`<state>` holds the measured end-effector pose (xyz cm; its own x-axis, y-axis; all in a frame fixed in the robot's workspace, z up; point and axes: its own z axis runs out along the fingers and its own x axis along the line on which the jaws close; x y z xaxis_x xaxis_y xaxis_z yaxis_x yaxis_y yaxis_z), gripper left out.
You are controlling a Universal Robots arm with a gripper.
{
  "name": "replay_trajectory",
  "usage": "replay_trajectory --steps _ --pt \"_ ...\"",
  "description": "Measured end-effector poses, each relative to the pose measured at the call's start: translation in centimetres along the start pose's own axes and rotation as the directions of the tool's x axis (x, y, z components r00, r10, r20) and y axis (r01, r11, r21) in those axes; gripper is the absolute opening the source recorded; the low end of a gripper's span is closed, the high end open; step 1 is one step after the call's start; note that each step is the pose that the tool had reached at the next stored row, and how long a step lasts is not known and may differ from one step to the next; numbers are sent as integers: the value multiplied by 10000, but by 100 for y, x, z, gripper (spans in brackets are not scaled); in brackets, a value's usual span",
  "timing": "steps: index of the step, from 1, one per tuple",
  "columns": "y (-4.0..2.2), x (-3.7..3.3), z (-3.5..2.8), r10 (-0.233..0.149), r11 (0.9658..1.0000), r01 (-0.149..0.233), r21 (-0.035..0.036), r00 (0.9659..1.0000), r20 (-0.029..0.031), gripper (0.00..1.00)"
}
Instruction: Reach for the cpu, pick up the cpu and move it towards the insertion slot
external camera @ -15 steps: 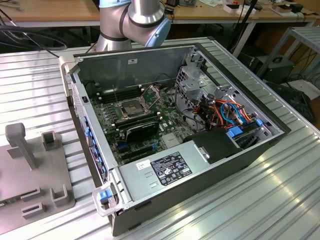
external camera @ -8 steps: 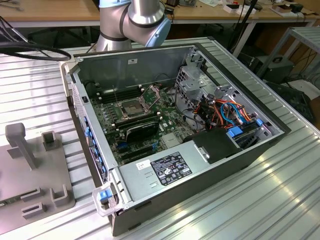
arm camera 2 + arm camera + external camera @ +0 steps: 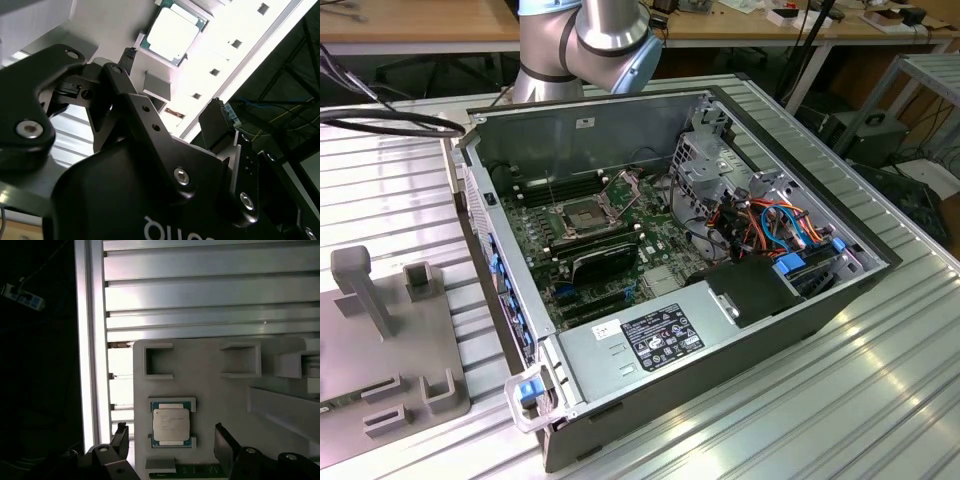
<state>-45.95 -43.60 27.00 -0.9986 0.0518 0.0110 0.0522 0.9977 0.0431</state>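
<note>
Gripper (image 3: 170, 436) wide open, holding nothing, hovering over the cpu (image 3: 171, 426), which sits nested in the grey holder (image 3: 215, 405) (insertion slot (image 3: 578, 214) is in the computer case (image 3: 590, 135)). Best: straddle cpu evenly, descend straight, pinch edges only.

The pincer (image 3: 170, 434) hovers, its jaws spread wide.

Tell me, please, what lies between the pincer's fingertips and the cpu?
Only bare grey fixture plate, in the first wrist view: the open pincer flanks the cpu.
</note>
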Motion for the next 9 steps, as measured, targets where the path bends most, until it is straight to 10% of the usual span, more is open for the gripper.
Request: replay_trajectory --steps 9 --pt "-30 -4 140 0 10000 0 1 10000 -2 78"
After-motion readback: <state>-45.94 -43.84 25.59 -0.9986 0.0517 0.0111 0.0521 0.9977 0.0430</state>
